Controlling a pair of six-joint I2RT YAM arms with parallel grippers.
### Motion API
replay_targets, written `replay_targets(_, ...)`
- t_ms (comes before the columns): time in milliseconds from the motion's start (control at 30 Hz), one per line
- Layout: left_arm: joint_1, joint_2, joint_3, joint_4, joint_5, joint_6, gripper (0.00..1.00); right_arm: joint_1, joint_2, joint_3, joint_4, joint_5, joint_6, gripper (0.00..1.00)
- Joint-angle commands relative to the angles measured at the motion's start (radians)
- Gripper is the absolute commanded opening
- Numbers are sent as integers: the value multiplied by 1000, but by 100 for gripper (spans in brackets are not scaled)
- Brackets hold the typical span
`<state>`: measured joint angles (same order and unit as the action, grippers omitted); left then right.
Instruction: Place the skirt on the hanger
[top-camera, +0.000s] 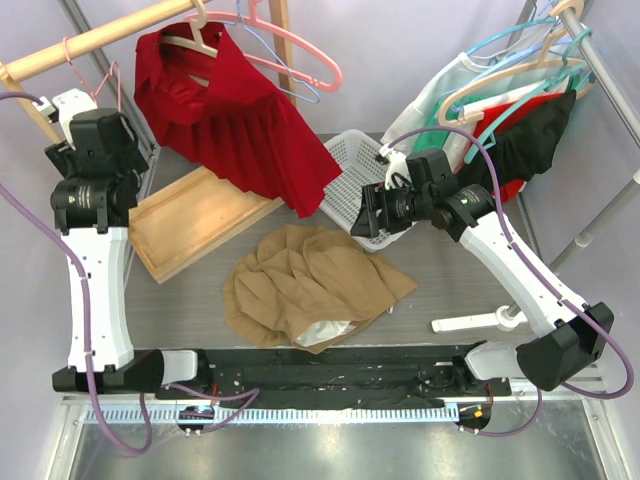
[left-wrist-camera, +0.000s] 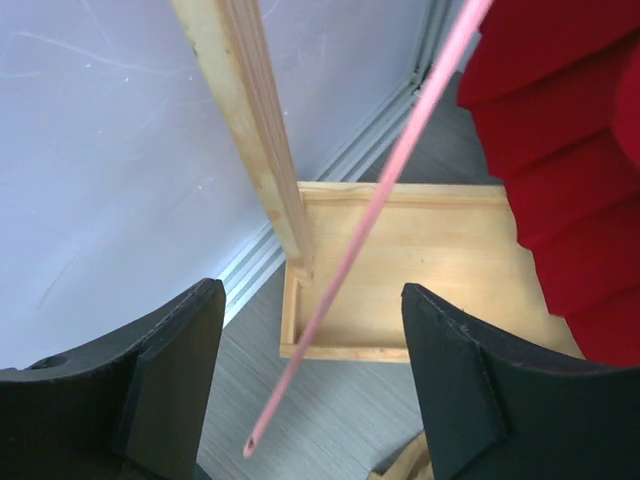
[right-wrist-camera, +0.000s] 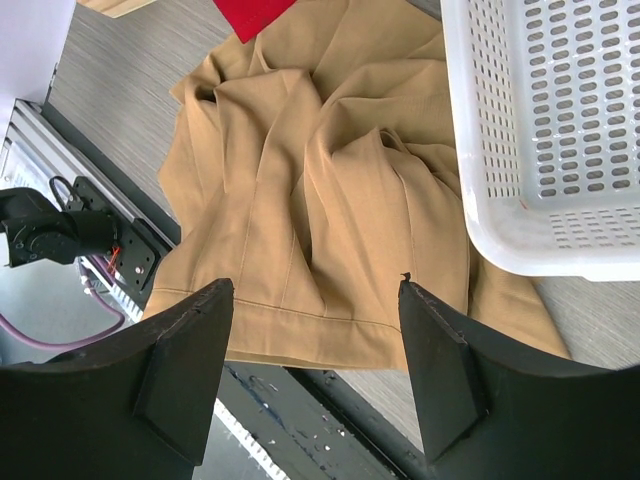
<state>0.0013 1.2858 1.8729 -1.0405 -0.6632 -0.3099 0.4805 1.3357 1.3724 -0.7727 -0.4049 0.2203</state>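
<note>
The tan skirt (top-camera: 312, 285) lies crumpled on the table's near middle. My right gripper (right-wrist-camera: 315, 290) hovers open over its hem (right-wrist-camera: 300, 200), nothing between the fingers; in the top view it sits at the basket's front edge (top-camera: 366, 212). A pink hanger (top-camera: 95, 72) hangs on the wooden rail at the far left. Up there my left gripper (left-wrist-camera: 310, 300) is open, and the hanger's thin pink wire (left-wrist-camera: 370, 230) runs through the wide gap between its fingers without being clamped. The wire's free end (left-wrist-camera: 248, 450) shows low in the left wrist view.
A white perforated basket (top-camera: 350, 160) stands right of centre, next to the skirt. A wooden tray (top-camera: 195, 220) lies at the left. A red garment (top-camera: 235, 120) hangs from the wooden rail (top-camera: 100, 40). More hangers and clothes (top-camera: 510, 110) crowd the right rack.
</note>
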Motion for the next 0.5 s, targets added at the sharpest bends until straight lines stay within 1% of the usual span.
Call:
replay_targets(0,98,20,-11,126,102,-11,72,-3,0,8,44,-17,4,72)
replay_targets(33,112,35,-18,134,135,-12,63,-2,2,8,44,-14,4,72)
replay_targets(100,141,44,-27,157,171,-18,52,-2,2,10,44,-5,2,72)
replay_targets(133,143,47,-29,157,194,-20,39,-3,3,11,44,0,4,72)
replay_targets(200,144,44,-34,169,244,-21,24,-2,3,13,44,15,4,71)
replay_targets(233,143,43,-37,177,255,-21,13,-3,3,14,44,20,5,71)
replay_targets(300,144,37,-37,186,277,-20,3,-3,5,16,44,21,7,71)
replay_targets(333,144,38,-34,185,283,-17,0,-3,5,16,44,24,7,71)
replay_targets(467,144,32,15,166,319,-9,0,-2,5,16,44,34,10,70)
